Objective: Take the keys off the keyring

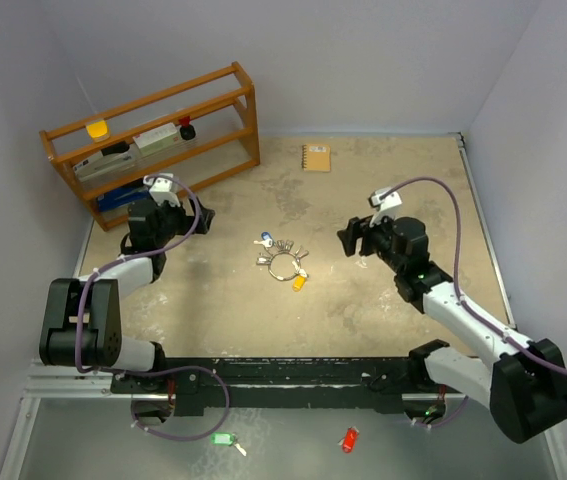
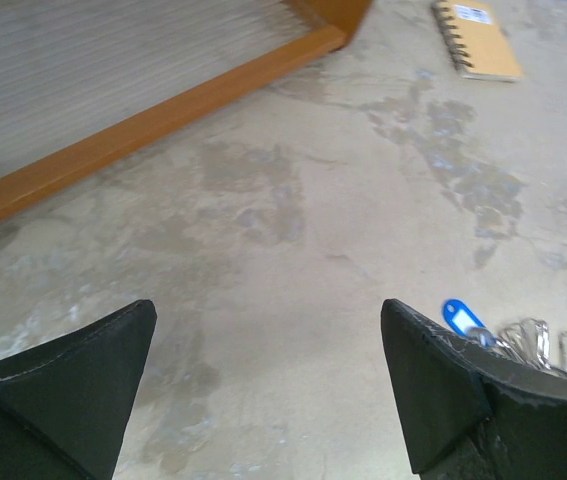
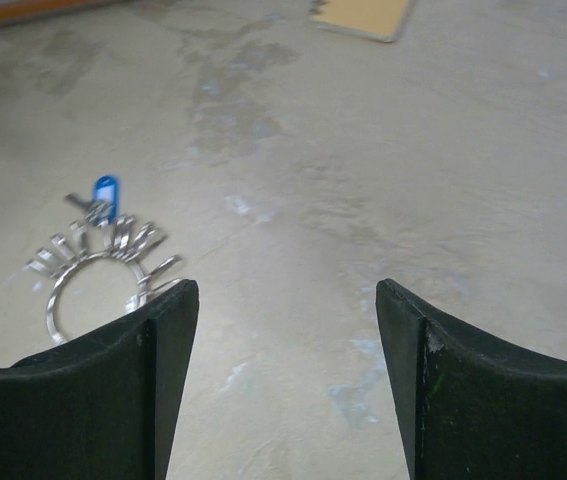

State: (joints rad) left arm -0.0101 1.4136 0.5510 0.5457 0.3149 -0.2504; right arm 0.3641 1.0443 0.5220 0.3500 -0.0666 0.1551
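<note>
The keyring [image 1: 282, 266] lies flat in the middle of the table, with several silver keys [image 1: 282, 248] fanned along its far side. A blue-headed key [image 1: 263, 239] sits at its far left and a yellow-orange one [image 1: 300, 283] at its near right. My left gripper [image 1: 203, 215] hovers to the left of the bunch, open with nothing between the fingers [image 2: 268, 310]; the blue key [image 2: 461, 318] and silver keys [image 2: 543, 345] show beside its right finger. My right gripper [image 1: 348, 240] is off to the right, open and empty [image 3: 285, 290], with the keyring [image 3: 63, 290] beyond its left finger.
A wooden shelf rack [image 1: 153, 140] holding small items stands at the back left. A tan spiral notebook [image 1: 316, 157] lies at the back centre. A green tag [image 1: 223, 438] and a red tag [image 1: 349, 438] lie below the front rail, off the table.
</note>
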